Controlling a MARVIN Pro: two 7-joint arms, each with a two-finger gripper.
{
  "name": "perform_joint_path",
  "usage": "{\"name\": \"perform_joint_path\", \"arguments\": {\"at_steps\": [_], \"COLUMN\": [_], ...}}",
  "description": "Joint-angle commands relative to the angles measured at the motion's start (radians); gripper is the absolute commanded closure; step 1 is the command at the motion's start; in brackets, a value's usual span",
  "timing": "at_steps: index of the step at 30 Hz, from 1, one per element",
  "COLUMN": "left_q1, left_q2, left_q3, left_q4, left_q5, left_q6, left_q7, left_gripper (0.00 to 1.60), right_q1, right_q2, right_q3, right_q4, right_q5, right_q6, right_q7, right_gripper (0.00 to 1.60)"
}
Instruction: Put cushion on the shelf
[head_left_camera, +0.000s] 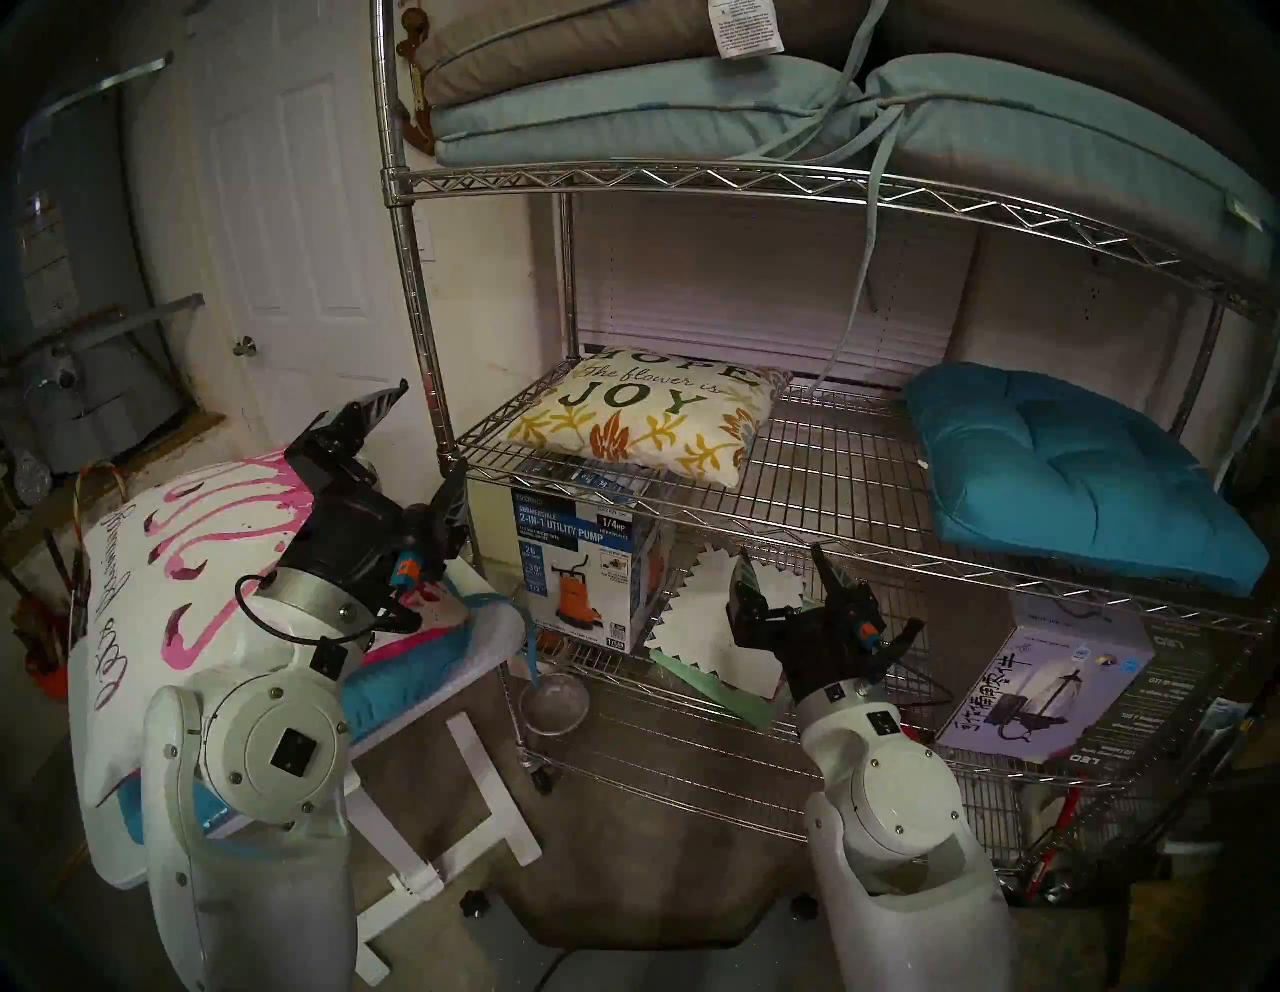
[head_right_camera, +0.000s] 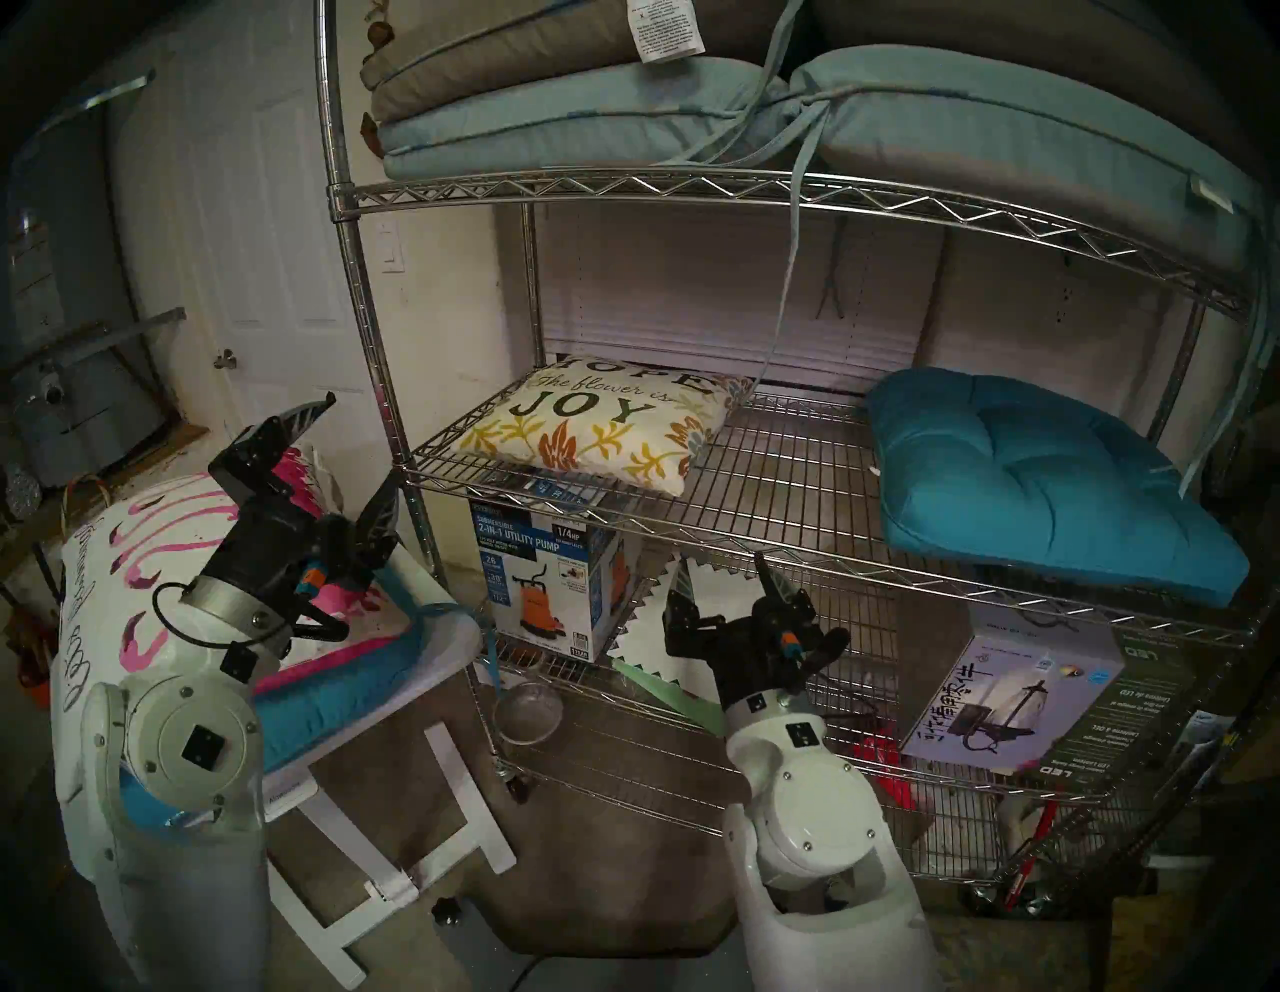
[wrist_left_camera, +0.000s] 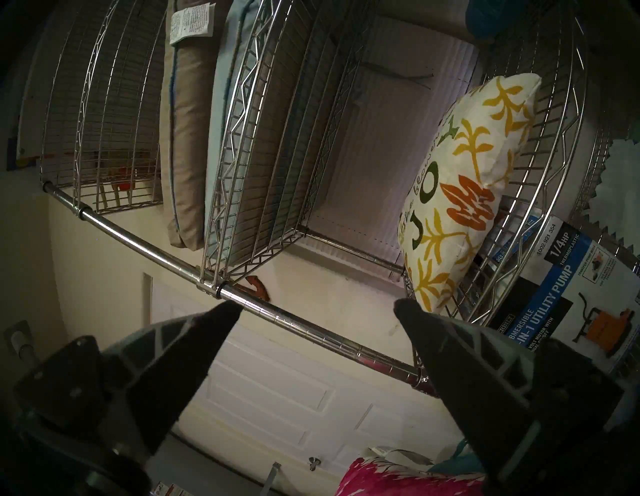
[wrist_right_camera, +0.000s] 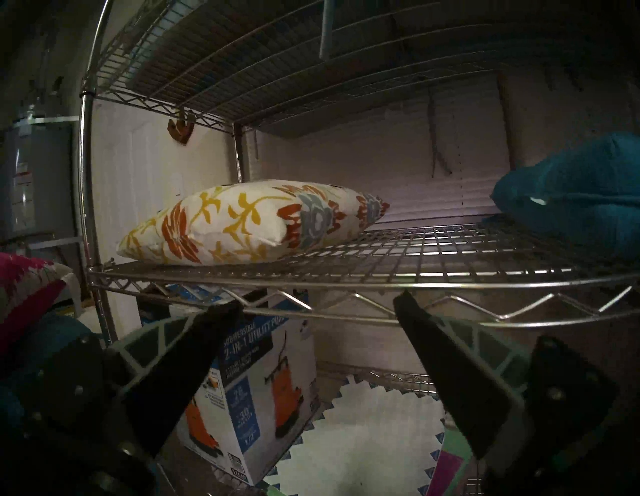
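**Both hands empty, two cushions waiting on the tabletop**

From the head's left eye, the left hand (head_left_camera: 409, 443) hung with its fingers spread wide and nothing between them. Directly under and behind it, the flamingo cushion (head_left_camera: 201, 554), white with pink shapes and black script, lay on top of a teal cushion (head_left_camera: 409, 675) on the small white tabletop (head_left_camera: 485, 623). The shelf (head_left_camera: 796, 512) stood just ahead of that hand. The right hand (head_left_camera: 783, 564), likewise spread and empty, sat below the front edge of the middle tier, with the JOY cushion (head_left_camera: 644, 422) up to its left and a blue tufted cushion (head_left_camera: 1080, 478) up to its right.

The head's right eye gave nearly the same picture: bare wire between those two shelved cushions, above the right hand.

The left wrist view, turned on its side, showed both black fingers apart, a shelf post crossing just beyond their tips, and a corner of pink cushion fabric beside one finger.

The right wrist view looked up at the tier's zigzag edge right above its parted fingers, the pump box (wrist_right_camera: 249, 398) beneath.

I judged the flamingo cushion light, soft and floppy. A pinch on one corner would probably let it droop, so taking it by opposite edges with both hands looked safer. It could also catch on the wire edge.
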Motion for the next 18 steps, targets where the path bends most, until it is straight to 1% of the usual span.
{"name": "perform_joint_path", "arguments": {"at_steps": [1, 2, 3, 4, 5, 6, 7, 8, 10, 11, 12, 13, 14, 15, 16, 18], "left_q1": [-0.003, -0.003, -0.003, -0.003, -0.003, -0.003, -0.003, -0.003, -0.003, -0.003, -0.003, -0.003, -0.004, -0.004, -0.004, -0.004], "left_q2": [-0.001, -0.002, -0.002, -0.003, -0.003, -0.003, -0.004, -0.004, -0.005, -0.005, -0.006, -0.006, -0.007, -0.007, -0.008, -0.009], "left_q3": [0.003, 0.003, 0.003, 0.002, 0.002, 0.002, 0.002, 0.002, 0.002, 0.002, 0.001, 0.001, 0.001, 0.001, 0.001, 0.001], "left_q4": [-0.025, -0.025, -0.025, -0.025, -0.025, -0.025, -0.025, -0.025, -0.025, -0.025, -0.025, -0.025, -0.025, -0.025, -0.025, -0.025], "left_q5": [0.0, 0.0, 0.0, 0.001, 0.001, 0.001, 0.001, 0.001, 0.001, 0.001, 0.002, 0.002, 0.002, 0.002, 0.002, 0.003], "left_q6": [-0.001, -0.001, -0.001, -0.002, -0.002, -0.002, -0.003, -0.003, -0.004, -0.004, -0.004, -0.004, -0.005, -0.005, -0.006, -0.006], "left_q7": [0.002, 0.002, 0.002, 0.001, 0.001, 0.001, 0.001, 0.001, 0.0, -0.001, -0.001, -0.001, -0.001, -0.001, -0.002, -0.002], "left_gripper": [0.0, 0.0, 0.0, 0.0, 0.0, 0.0, 0.0, 0.0, 0.0, 0.0, 0.0, 0.0, 0.0, 0.0, 0.0, 0.0], "right_q1": [0.132, 0.121, 0.139, 0.152, 0.146, 0.177, 0.171, 0.171, 0.206, 0.205, 0.223, 0.223, 0.245, 0.244, 0.265, 0.279], "right_q2": [0.003, 0.006, 0.004, 0.002, 0.002, -0.004, -0.004, -0.004, -0.015, -0.015, -0.019, -0.019, -0.023, -0.023, -0.026, -0.027], "right_q3": [-0.054, -0.058, -0.064, -0.066, -0.066, -0.069, -0.067, -0.067, -0.063, -0.061, -0.061, -0.061, -0.064, -0.064, -0.068, -0.074], "right_q4": [-0.02, -0.035, -0.03, -0.028, -0.038, -0.027, -0.038, -0.038, -0.035, -0.043, -0.036, -0.036, -0.025, -0.025, -0.011, 0.0], "right_q5": [0.043, 0.054, 0.064, 0.116, 0.128, 0.163, 0.192, 0.192, 0.29, 0.312, 0.339, 0.339, 0.407, 0.431, 0.466, 0.518], "right_q6": [0.034, 0.039, 0.047, 0.061, 0.066, 0.079, 0.086, 0.086, 0.105, 0.11, 0.119, 0.119, 0.133, 0.137, 0.146, 0.152], "right_q7": [-0.038, -0.041, -0.048, -0.051, -0.054, -0.058, -0.062, -0.062, -0.072, -0.076, -0.081, -0.081, -0.092, -0.096, -0.105, -0.116], "right_gripper": [0.0, 0.0, 0.0, 0.0, 0.0, 0.0, 0.0, 0.0, 0.0, 0.0, 0.0, 0.0, 0.0, 0.0, 0.0, 0.0]}}
